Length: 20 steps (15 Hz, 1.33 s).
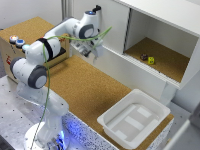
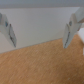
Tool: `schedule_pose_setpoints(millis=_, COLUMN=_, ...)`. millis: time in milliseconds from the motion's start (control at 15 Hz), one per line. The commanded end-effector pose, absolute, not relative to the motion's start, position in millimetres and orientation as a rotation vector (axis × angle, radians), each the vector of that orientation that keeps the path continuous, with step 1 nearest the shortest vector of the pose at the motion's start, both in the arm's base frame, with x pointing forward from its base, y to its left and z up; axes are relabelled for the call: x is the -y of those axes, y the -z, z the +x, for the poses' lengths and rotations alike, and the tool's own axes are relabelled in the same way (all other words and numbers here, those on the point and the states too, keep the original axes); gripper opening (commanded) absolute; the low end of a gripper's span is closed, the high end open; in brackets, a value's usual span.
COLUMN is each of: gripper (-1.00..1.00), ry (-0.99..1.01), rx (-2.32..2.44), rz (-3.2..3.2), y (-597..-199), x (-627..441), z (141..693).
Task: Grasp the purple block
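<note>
Gripper (image 1: 93, 52) hangs w/ fingers apart, empty, well short of the block (image 1: 144, 57) at its 3 o'clock; go into the shelf (image 1: 172, 67), avoid yellow cube (image 1: 151, 60).

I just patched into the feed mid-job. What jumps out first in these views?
The white arm dominates, bent over the cork table, its gripper open and hanging beside the white cabinet. Inside the cabinet's open compartment sit two tiny cubes close together: the purple block and a yellow cube, well apart from the gripper. A large, empty-looking white bin sits at the table's near edge, toward the exterior view's right.
</note>
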<state>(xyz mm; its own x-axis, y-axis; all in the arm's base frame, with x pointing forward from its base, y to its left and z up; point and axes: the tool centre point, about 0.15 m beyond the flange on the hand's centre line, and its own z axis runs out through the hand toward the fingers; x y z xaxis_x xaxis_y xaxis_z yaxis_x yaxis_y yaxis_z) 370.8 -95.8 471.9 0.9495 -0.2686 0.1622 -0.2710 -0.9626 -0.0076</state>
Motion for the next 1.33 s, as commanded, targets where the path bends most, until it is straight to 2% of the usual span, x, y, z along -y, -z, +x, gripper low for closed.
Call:
schedule_pose_setpoints(millis=0, gripper=1.0, ry=-0.33, rx=0.62, rz=3.014, y=-469.1, x=179.7, z=408.2)
schedule_pose_setpoints(millis=267, gripper=1.0, ry=-0.361, rx=0.702, rz=2.951, y=-475.7, x=200.3, z=439.4)
schedule_pose_setpoints(millis=800, gripper=1.0, ry=-0.516, rx=0.436, rz=3.063, y=-485.1, x=231.2, z=542.1)
schedule_pose_setpoints(millis=1267, gripper=1.0, ry=-0.612, rx=0.187, rz=3.06, y=-492.0, x=217.5, z=617.6)
